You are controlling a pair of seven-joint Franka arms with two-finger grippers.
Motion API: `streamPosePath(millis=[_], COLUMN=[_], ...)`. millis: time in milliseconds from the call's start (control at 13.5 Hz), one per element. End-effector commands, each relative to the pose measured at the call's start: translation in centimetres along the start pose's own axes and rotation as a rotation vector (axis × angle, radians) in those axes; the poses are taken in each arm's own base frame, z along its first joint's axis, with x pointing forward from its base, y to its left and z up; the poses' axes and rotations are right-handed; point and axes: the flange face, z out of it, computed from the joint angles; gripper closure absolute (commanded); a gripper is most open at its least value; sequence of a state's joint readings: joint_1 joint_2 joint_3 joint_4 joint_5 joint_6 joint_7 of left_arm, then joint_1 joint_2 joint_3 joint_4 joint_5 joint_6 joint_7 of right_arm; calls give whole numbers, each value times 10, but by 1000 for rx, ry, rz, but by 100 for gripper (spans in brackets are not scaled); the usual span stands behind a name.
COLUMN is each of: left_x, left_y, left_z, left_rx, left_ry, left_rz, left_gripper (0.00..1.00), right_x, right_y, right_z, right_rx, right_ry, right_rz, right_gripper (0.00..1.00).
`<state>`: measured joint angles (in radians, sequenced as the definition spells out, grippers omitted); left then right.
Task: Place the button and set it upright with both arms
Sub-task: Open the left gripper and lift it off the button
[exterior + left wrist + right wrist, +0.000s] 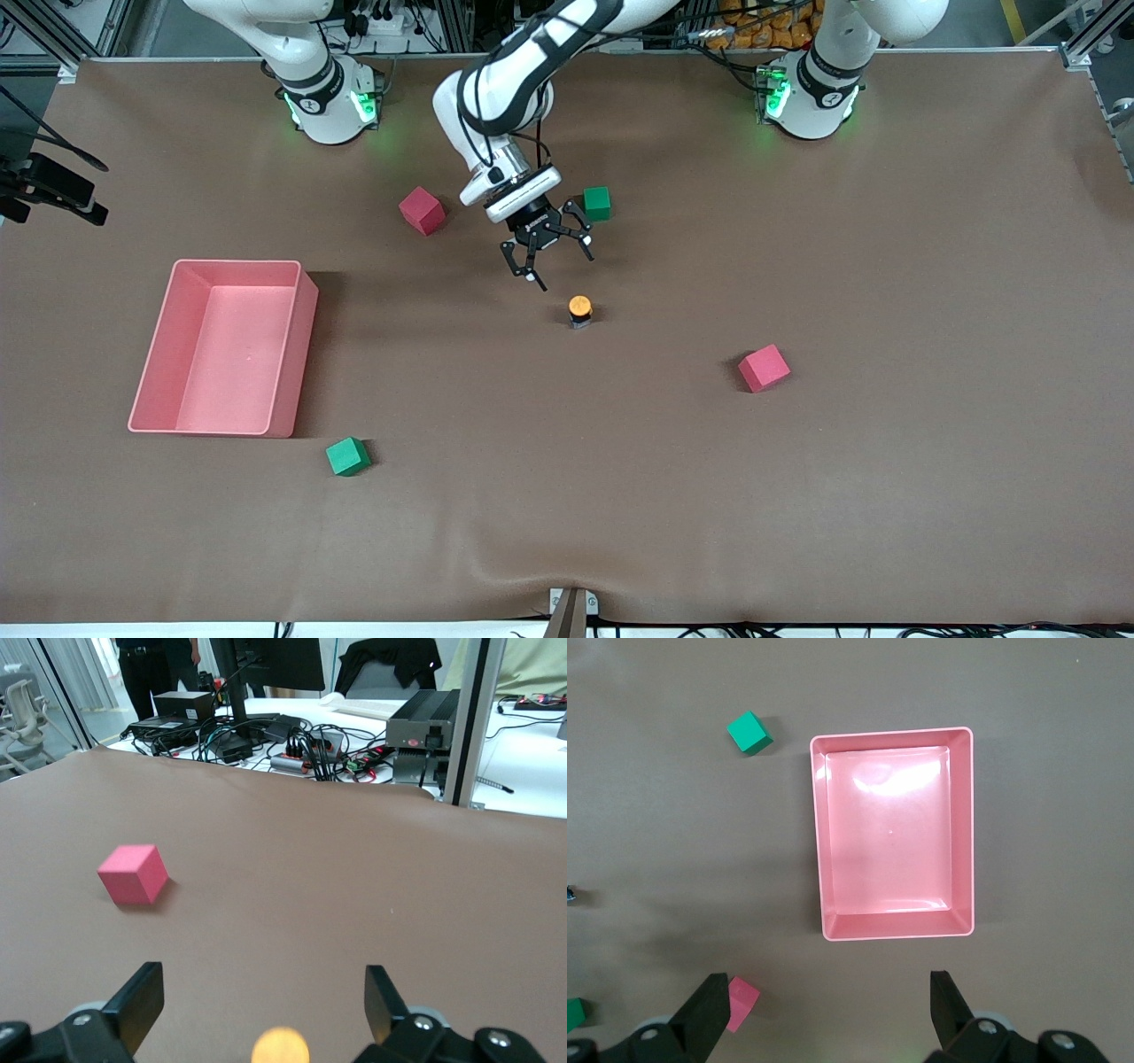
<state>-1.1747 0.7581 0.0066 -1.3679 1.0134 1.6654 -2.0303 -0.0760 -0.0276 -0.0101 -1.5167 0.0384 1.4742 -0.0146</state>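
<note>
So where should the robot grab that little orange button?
Probably by the short dark body under the orange cap of the button, coming straight down from above. It stands upright on the table, and the open left gripper is beside it; the right gripper waits over the pink bin.

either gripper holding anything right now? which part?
Nothing is held. The left gripper hangs open above the table beside the button, which stands free, orange cap up. The right gripper is open over the pink tray.

Left gripper (551,257) hangs low, jaws open; right gripper (824,1010) high, jaws open.
</note>
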Motion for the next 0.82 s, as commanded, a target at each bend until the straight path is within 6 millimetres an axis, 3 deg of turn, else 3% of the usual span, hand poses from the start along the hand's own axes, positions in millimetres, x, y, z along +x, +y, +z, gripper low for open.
streamPosePath(millis=[0, 148, 297, 593, 742], left_x=[67, 134, 186, 269, 299], left_y=[-12, -27, -39, -66, -81], left_z=[-5, 8, 19, 47, 59], left_rx=[18, 51, 36, -12, -31], left_ry=[-111, -257, -330, -449, -501], left_rz=[40, 52, 50, 43, 50], left_gripper=[0, 0, 0, 0, 0], right_x=[-2, 0, -1, 0, 0], right_y=[-1, -1, -3, -9, -6], right_z=[-4, -4, -3, -3, -4], right_rx=[-15, -14, -14, -16, -15], right_ry=[1, 5, 4, 5, 5], right_rz=[-12, -14, -17, -29, -24], right_gripper=[0, 0, 0, 0, 0])
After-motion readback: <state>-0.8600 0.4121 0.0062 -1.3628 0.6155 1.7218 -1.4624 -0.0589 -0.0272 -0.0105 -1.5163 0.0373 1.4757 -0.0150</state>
